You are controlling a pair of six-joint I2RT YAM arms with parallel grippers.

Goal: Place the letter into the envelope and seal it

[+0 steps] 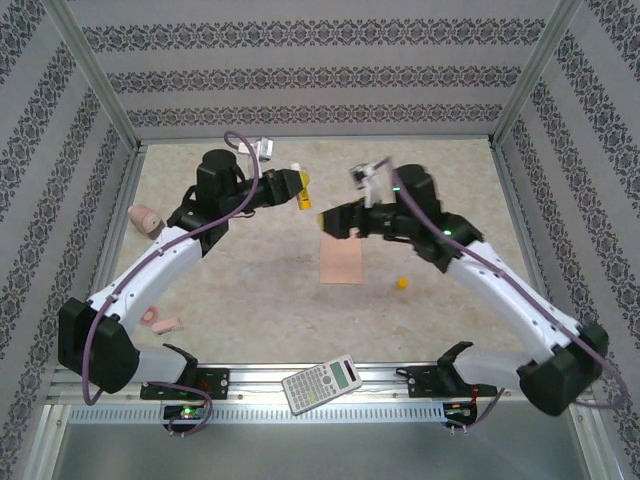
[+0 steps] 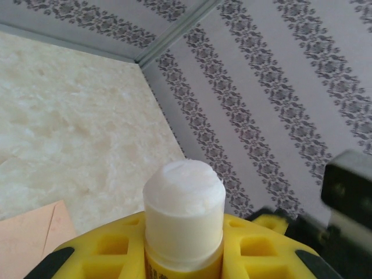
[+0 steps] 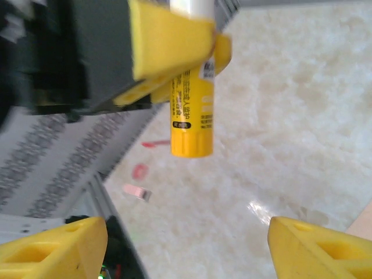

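While the marbled beige table (image 1: 250,290) is being reached over by both arms, the pale peach envelope (image 1: 341,262) is being shown lying flat near its middle, just below the right gripper (image 1: 330,222) in the top view. A calculator (image 1: 322,383) is being shown tilted on the metal rail at the near edge, between the two arm bases. A pink roll (image 1: 146,218) is being shown at the far left of the table, and a small pink-and-white object (image 1: 158,320) is being shown nearer the left arm's base.

A yellow glue stick (image 2: 183,203) is being gripped by the left gripper (image 1: 296,188), whose yellow jaws are being pressed against its barrel. Its white glue tip is being shown uncapped in the left wrist view, with a corner of the envelope at the lower left. The right gripper's jaws are being held wide apart with nothing between them, and they are being pointed toward the glue stick. A small yellow piece (image 1: 401,283) is being shown on the table just right of the envelope.
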